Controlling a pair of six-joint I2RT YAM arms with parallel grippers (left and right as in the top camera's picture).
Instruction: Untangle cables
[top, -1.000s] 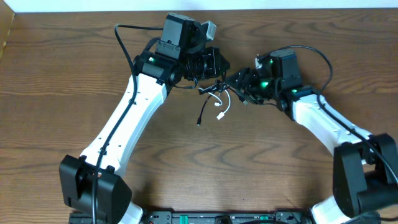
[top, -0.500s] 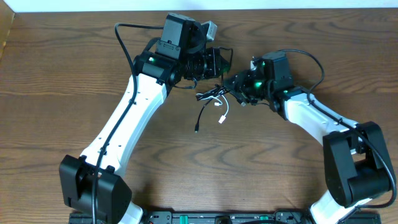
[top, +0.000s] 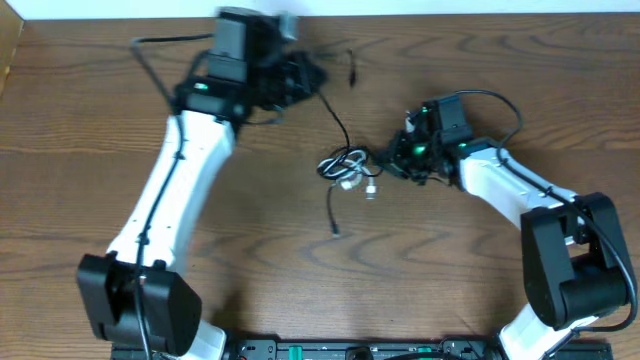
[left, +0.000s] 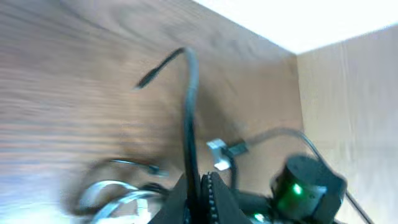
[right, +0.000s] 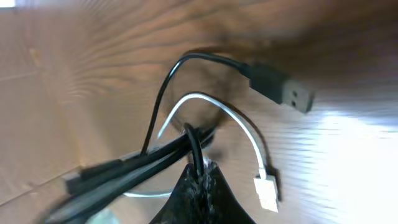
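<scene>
Mid-table (top: 480, 270), the tangle: black cable (top: 335, 120) and white cable (right: 267, 191) looped together, just beside the right gripper (top: 392, 160). Its fingers are pressed together on black strands. Toward the far edge, the left gripper (left: 199, 182) pinches the black cable near one end, and the cord runs from there down to the knot. The white plug rests on the wood.

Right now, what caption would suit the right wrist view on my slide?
Right fingers shut on the black cable, the white cable looping beside it over the wooden table.
</scene>
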